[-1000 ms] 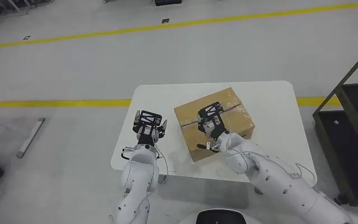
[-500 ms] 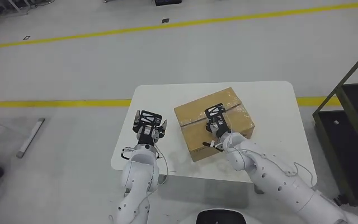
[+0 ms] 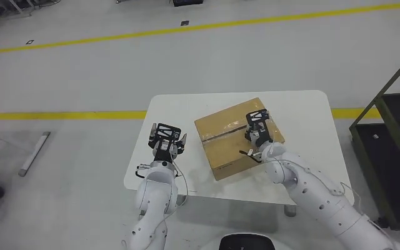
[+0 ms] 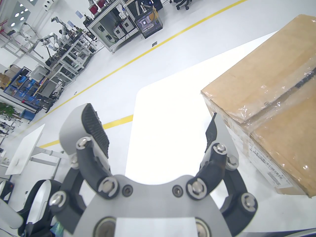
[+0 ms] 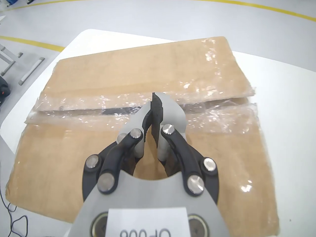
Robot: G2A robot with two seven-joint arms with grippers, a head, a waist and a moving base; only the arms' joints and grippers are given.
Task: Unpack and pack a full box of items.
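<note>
Pale workshop floor (image 3: 94, 69) with 2 yellow lines (image 3: 75, 115) surrounds a white table (image 3: 300, 106). At left, the left claw (image 4: 153, 122) hovers spread over bare tabletop, just beside the cardboard box (image 3: 219, 150), which sits mid-table with its flaps shut under clear tape (image 5: 209, 117). Further right, the right claw (image 5: 154, 104), tips pressed together, holds nothing above the taped seam. Likely trouble: closed tips skid on slick tape, or shove the unbraced box sideways.
</note>
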